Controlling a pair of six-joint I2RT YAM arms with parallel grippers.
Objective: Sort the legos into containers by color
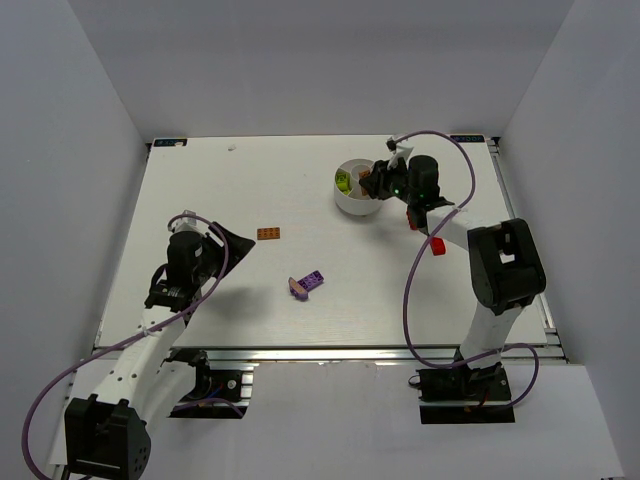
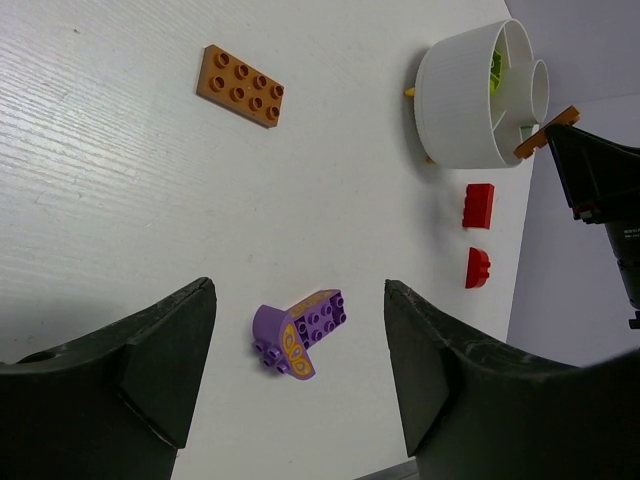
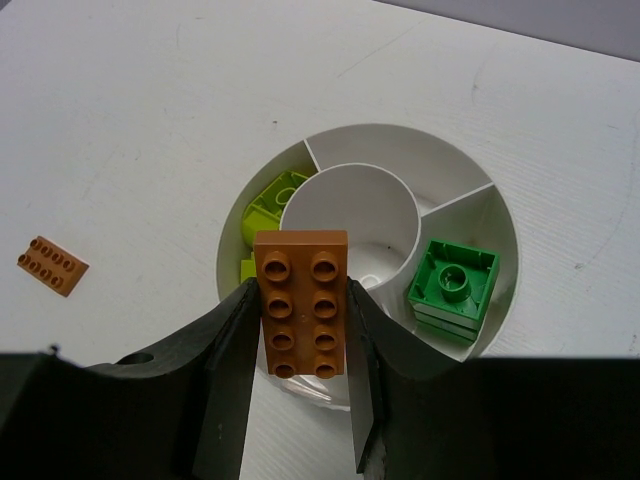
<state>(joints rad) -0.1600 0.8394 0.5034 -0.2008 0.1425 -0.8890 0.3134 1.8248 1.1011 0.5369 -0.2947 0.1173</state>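
My right gripper is shut on a flat orange lego, held just above the near rim of the white dish. One wedge of the dish holds yellow-green legos and another holds a dark green lego; the centre well looks bare. In the top view the right gripper sits at the dish. My left gripper is open above the table, just short of a purple lego. A second orange lego lies flat further out.
Two red legos lie on the table beside the dish. From above, the purple lego and the loose orange lego lie mid-table between the arms. White walls enclose the table on three sides.
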